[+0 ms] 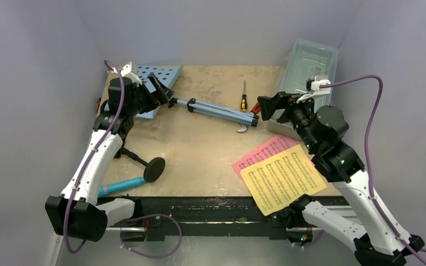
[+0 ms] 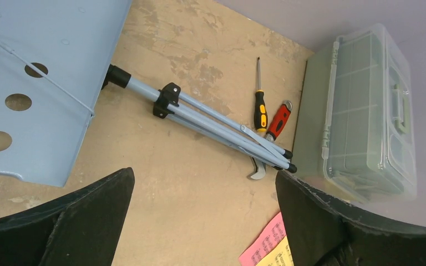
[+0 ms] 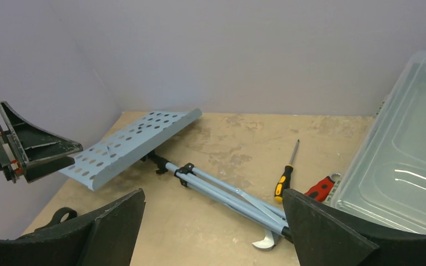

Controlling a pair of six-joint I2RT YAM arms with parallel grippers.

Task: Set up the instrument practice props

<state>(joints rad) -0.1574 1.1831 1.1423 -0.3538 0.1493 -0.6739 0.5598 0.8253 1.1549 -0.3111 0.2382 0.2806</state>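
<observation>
music stand (image 1: pixel 216 111): lying down at the back of the table (image 1: pixel 199 149), long way goes left to right, tray end left, folded legs point right at the clear box (image 1: pixel 310 66) | left gripper (image 2: pixel 204 177): wide open, holds nothing, by tray end | right gripper (image 3: pixel 213 194): wide open, holds nothing, by leg tips

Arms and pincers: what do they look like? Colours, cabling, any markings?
Same build on both: left arm and right arm have white link shells and black joint housings. A purple cable runs along each. The left pincer and right pincer have broad matte-black fingers tapering to blunt tips. No readable markings.
</observation>
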